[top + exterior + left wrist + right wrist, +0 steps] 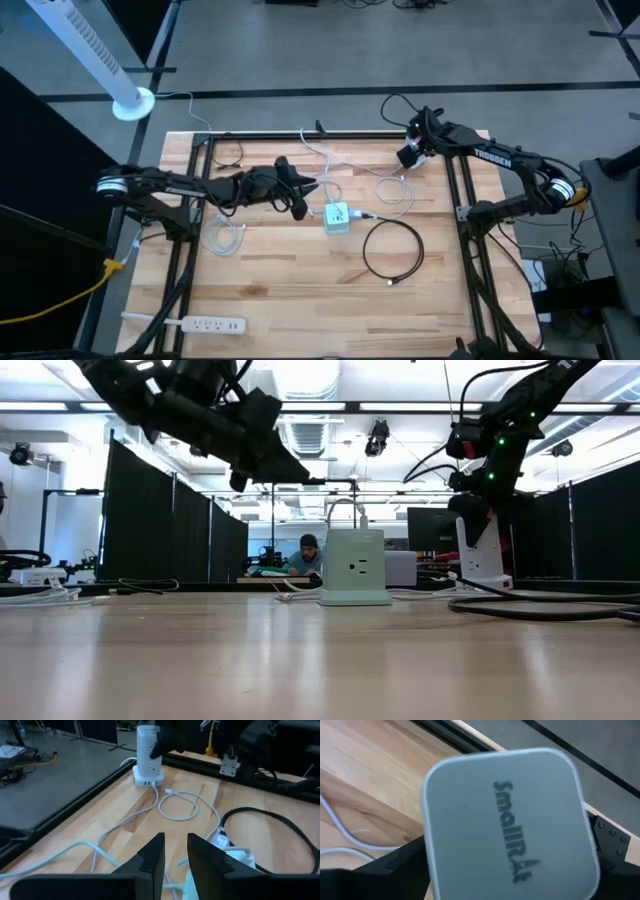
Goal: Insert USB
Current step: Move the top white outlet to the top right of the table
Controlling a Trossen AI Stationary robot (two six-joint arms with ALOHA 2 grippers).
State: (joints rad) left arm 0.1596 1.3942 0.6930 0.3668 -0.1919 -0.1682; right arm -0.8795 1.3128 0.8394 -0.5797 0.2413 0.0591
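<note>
High view: left gripper (303, 197) held above table (290, 290) centre, fingers narrowly parted, nothing held; mint charger cube (337, 217) just beside. Right gripper (408, 152) near far right corner, clamped on white SmallRig block (507, 820).

Left wrist camera looking along a wooden table (125, 805) past its own two dark fingers (152, 857).

The left gripper (175, 851) sits low in the foreground, its fingers standing a narrow gap apart with nothing between them. Beyond it a white cable (178, 806) loops across the wood toward a white charger block (148, 751) standing upright at the far edge. A dark gripper (172, 737) partly covers that block. A black cable (272, 832) curves in a wide arc nearby, and a pale green box (227, 857) lies just beside the fingers.
</note>
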